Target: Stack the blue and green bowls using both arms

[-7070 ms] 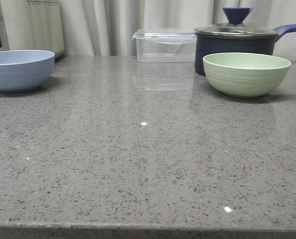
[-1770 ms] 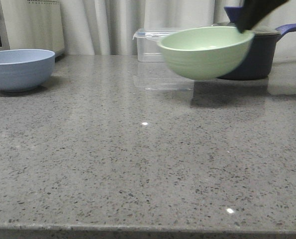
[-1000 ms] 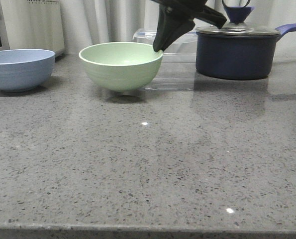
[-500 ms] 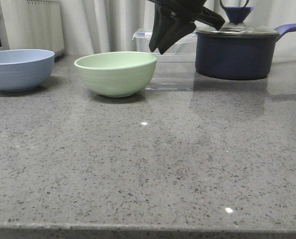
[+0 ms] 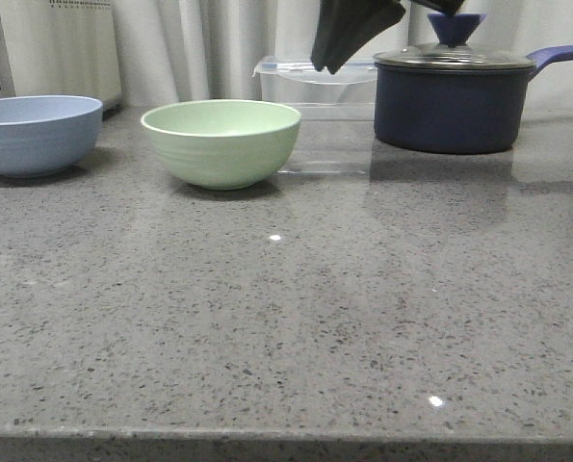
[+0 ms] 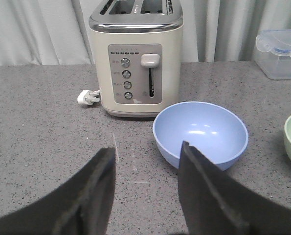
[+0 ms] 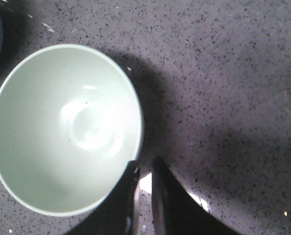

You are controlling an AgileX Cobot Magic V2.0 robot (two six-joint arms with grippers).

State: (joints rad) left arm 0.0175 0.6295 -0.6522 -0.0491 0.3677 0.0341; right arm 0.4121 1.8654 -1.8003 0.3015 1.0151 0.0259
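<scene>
The green bowl (image 5: 221,142) stands upright on the grey counter, left of centre, and nothing holds it. My right gripper (image 5: 326,67) hangs above and just right of it. From the right wrist the green bowl (image 7: 62,127) lies below, beside my right gripper (image 7: 144,166), whose fingers are a narrow slit apart with only counter between them. At the far left rests the blue bowl (image 5: 36,135). My left gripper (image 6: 147,148) is open and empty, high above the counter and well short of the blue bowl (image 6: 200,131). The left arm is out of the front view.
A navy lidded saucepan (image 5: 450,96) and a clear lidded container (image 5: 315,87) stand at the back right. A cream toaster (image 6: 135,54) with its loose plug (image 6: 88,97) sits behind the blue bowl. Curtains hang behind the counter.
The right gripper carried the green bowl leftward, set it on the counter and let go. Since then it has risen up and to the right. The blue bowl has stayed put.
</scene>
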